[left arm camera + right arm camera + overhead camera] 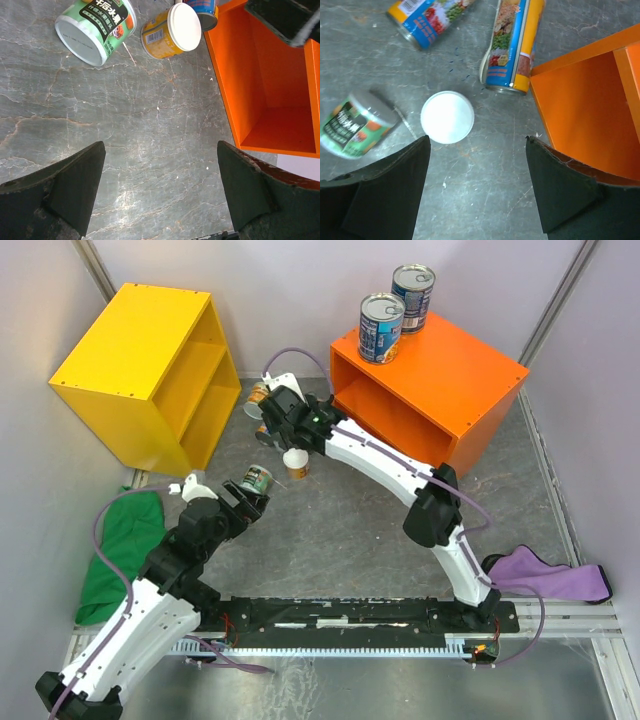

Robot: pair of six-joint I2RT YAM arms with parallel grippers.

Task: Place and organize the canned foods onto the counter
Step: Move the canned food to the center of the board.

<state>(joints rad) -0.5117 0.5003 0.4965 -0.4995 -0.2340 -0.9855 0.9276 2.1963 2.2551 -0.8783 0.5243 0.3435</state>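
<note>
2 blue-labelled silver-topped tins (381,328) stand on orange box-shaped cabinet (470,365): placed. At least 4 more, incl. white-lidded yellow can (447,116), wait mid grey surface (150,125). Both wide, empty: left hand (160,147), right hand (477,142).

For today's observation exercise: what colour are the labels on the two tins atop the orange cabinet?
Blue, on both tins; the top external view shows them best.

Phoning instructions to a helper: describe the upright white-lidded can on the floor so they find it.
Find the orange cabinet. On the grey floor left of its open front is a cluster of cans. Yours is the small yellow can: upright, plain white lid up, while its neighbours lie on their sides.
</note>
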